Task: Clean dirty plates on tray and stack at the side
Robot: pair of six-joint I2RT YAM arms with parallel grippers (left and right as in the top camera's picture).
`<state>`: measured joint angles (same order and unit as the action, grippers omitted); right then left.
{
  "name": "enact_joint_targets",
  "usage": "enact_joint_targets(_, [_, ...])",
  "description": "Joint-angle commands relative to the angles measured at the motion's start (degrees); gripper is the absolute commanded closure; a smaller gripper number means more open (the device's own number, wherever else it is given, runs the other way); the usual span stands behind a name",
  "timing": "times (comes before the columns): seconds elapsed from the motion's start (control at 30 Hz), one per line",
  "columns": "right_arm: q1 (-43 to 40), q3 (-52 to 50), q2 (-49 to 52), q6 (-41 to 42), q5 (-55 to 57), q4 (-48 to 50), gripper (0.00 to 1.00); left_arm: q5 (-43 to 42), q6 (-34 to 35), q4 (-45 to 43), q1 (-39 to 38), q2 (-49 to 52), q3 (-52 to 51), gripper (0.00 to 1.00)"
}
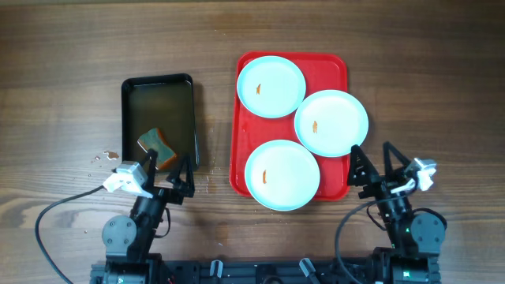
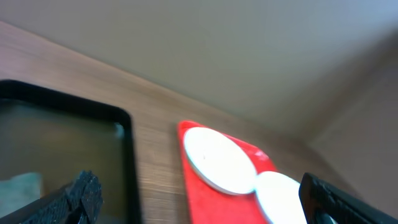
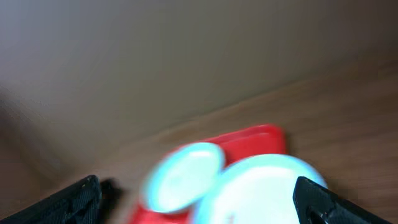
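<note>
Three pale blue-white plates lie on the red tray (image 1: 339, 71): one at the back (image 1: 271, 85), one at the right (image 1: 331, 122) overhanging the rim, one at the front (image 1: 282, 174). Each has a small orange smear. My left gripper (image 1: 168, 166) is open and empty, near the front of the black tray. My right gripper (image 1: 372, 163) is open and empty, just off the red tray's front right corner. The left wrist view shows the red tray (image 2: 199, 186) with two plates (image 2: 217, 158). The blurred right wrist view shows plates (image 3: 261, 190) on the tray (image 3: 249, 140).
A smaller black tray (image 1: 126, 110) holding murky liquid and an orange-and-grey sponge (image 1: 157, 147) stands left of the red tray. Water drops (image 1: 102, 157) lie on the wood to its left. Cables run from both arm bases at the front edge.
</note>
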<state>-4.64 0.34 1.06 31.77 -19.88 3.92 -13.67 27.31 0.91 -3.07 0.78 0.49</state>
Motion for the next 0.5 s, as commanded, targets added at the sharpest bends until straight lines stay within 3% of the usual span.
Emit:
enact_joint_targets(0.0, [-0.17, 2.19, 0.22, 7.17, -11.52, 5.01, 0.01, -4.9, 2.54, -0.72, -0.31, -0.39, 3.21, 0.0])
enact_joint_targets(0.1, [-0.17, 8.96, 0.35, -0.96, -13.22, 6.05, 0.0, -4.68, -1.44, -0.68, -0.31, -0.2, 8.02, 0.0])
enact_joint_targets(0.13, [-0.17, 15.76, 1.81, -7.85, -13.22, 2.23, 0.0, -3.13, -3.34, 0.59, -0.31, 1.01, 12.04, 0.0])
enact_joint_targets(0.2, [-0.17, 22.45, 4.79, -11.21, -13.18, -4.48, 0.0, -1.14, -3.32, 3.74, -0.31, 3.19, 16.06, 0.0])
enact_joint_targets(0.47, [-0.17, 55.36, 35.91, -19.67, -13.6, -44.98, 0.0, 0.9, -6.34, 28.74, -0.31, 29.11, 41.77, 0.0])
